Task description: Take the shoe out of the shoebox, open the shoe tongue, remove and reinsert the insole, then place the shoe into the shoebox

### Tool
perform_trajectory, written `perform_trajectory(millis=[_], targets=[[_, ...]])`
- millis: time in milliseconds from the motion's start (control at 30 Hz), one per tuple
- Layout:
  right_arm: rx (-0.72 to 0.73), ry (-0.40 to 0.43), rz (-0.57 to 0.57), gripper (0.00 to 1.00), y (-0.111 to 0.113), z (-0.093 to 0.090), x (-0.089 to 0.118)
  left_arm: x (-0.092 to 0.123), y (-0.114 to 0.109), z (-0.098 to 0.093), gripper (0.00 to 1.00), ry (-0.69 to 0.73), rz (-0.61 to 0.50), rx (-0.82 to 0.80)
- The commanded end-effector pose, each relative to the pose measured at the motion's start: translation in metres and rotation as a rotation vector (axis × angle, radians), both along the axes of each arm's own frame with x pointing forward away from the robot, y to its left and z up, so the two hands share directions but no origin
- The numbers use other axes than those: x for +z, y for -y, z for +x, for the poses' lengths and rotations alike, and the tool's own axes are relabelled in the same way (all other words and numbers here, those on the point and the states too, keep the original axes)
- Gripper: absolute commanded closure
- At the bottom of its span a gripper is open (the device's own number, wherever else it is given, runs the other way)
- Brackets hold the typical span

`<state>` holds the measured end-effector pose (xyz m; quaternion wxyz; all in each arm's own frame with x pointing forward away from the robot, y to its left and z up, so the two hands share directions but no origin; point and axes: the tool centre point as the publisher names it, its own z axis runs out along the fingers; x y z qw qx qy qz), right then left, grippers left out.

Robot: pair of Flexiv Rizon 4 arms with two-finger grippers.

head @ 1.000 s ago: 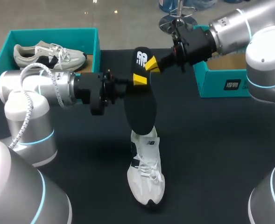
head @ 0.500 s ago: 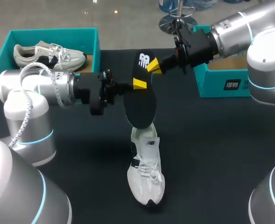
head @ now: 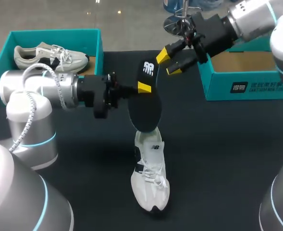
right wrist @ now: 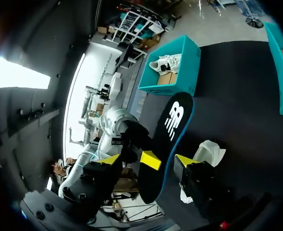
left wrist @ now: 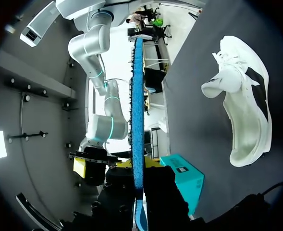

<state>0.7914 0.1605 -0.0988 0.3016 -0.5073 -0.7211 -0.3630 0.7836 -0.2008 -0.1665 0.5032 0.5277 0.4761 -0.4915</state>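
One white shoe point(head: 151, 180) lies near the tabletop's front edge. Just behind it, the left gripper point(head: 143, 87) clamps the black insole point(head: 144, 108). Farther back, the right gripper point(head: 170, 62) hangs spread and empty beside the teal shoebox point(head: 230, 86) at the far right edge.

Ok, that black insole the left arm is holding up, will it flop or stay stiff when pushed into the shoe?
Probably stiff: pinched by the left gripper alone, the insole stands nearly straight, with little sag. Likely light, since one pinch carries it. It looks thin edge-on in the left wrist view, so it might buckle against the white shoe.
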Motion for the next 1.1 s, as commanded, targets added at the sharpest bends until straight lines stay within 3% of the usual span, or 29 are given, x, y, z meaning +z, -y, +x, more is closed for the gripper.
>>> perform_trajectory(millis=[33,200,600,1100], targets=[[-0.046,0.141,-0.319,0.00,0.020,-0.022,0.036,-0.005,0.005,0.009,1.00,-0.011,0.014,-0.015],[0.002,0.215,-0.482,0.00,0.013,-0.031,0.049,-0.010,0.007,0.013,1.00,-0.025,0.029,-0.005],[0.055,0.365,-0.715,0.00,0.010,-0.047,0.076,-0.014,0.013,0.018,1.00,-0.043,0.047,0.016],[0.050,0.383,-0.768,0.00,0.013,-0.051,0.083,-0.019,0.013,0.020,1.00,-0.067,0.061,0.042]])
